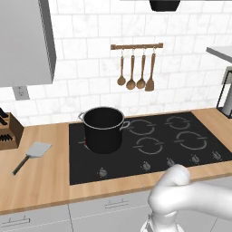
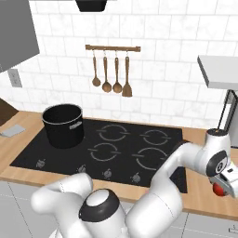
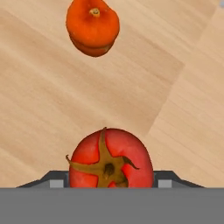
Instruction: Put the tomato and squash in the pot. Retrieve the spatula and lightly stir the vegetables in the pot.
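Your end effector (image 2: 222,188) sits low at the right end of the tabletop (image 2: 204,197), past the hob (image 2: 116,148), with the tomato (image 3: 111,159) between its finger tips; the jaws look closed on it, so count it as gripped. In the hand view the orange squash (image 3: 92,27) lies on the wood just beyond the tomato, not yet picked. The pot (image 1: 103,129) stands on the hob's left side, well apart from both vegetables. The spatula (image 1: 32,154) lies untouched on the tabletop left of the hob. Nothing is in the pot as far as you can see, so both drops and the stir remain
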